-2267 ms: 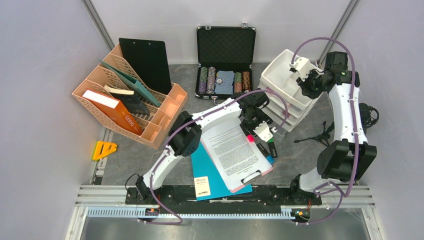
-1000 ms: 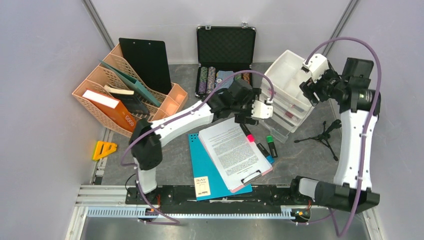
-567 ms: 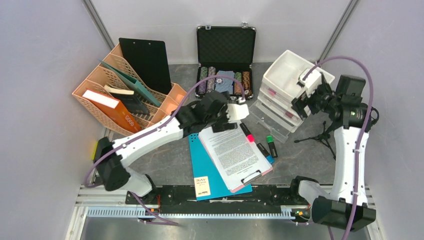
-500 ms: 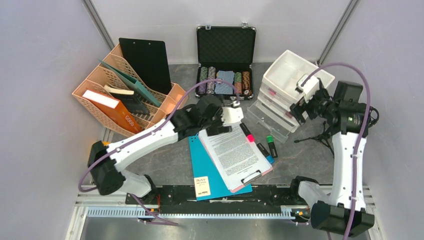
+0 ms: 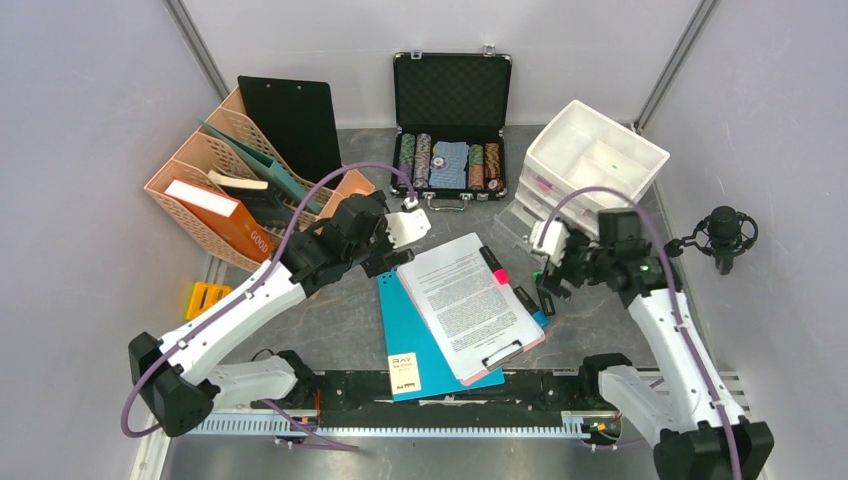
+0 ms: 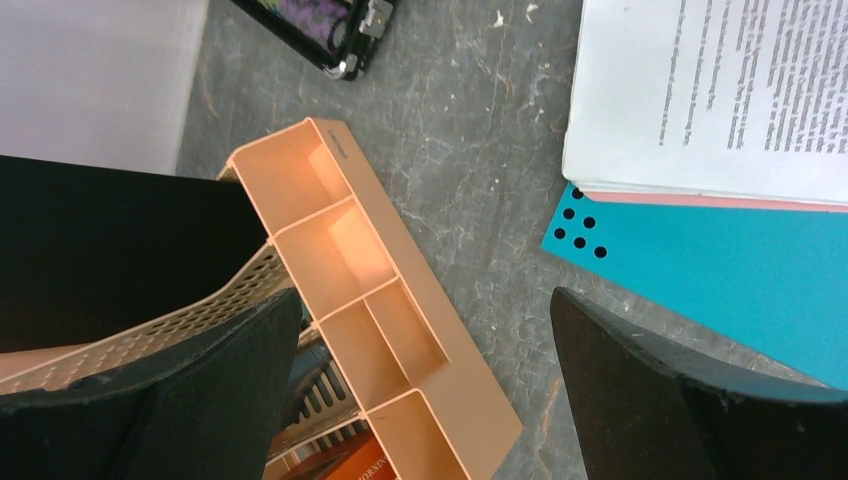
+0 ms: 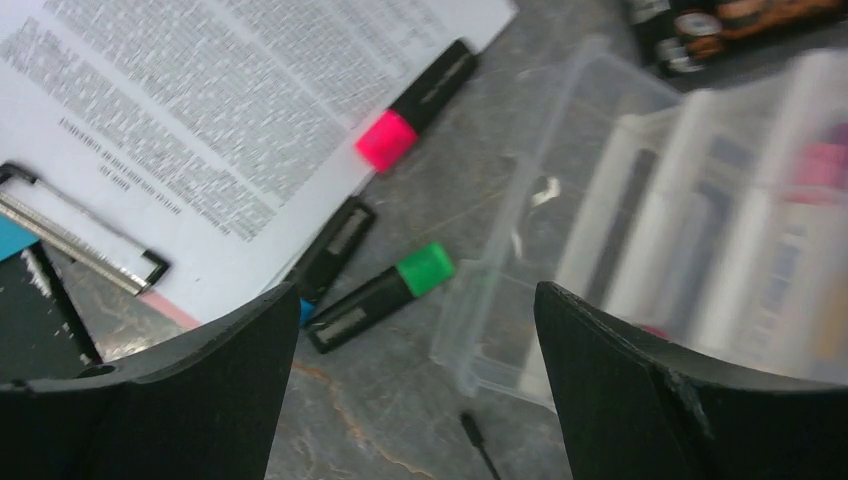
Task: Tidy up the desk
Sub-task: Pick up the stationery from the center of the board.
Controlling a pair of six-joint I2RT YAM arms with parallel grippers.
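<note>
We find the right end effector (image 7: 415,300), jaws wide, directly above the green highlighter (image 7: 375,297); its cap end points toward the clear drawer (image 7: 505,235).

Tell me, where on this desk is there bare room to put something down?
Bare desk lies between the peach file rack and the teal folder, and a strip between that rack and the chip case. Crowded: the clipboard, highlighters and drawer unit sit close together at centre-right.

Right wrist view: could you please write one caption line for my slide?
Open right gripper over a green-capped highlighter lying on the desk between a clipboard and a clear plastic drawer.
</note>
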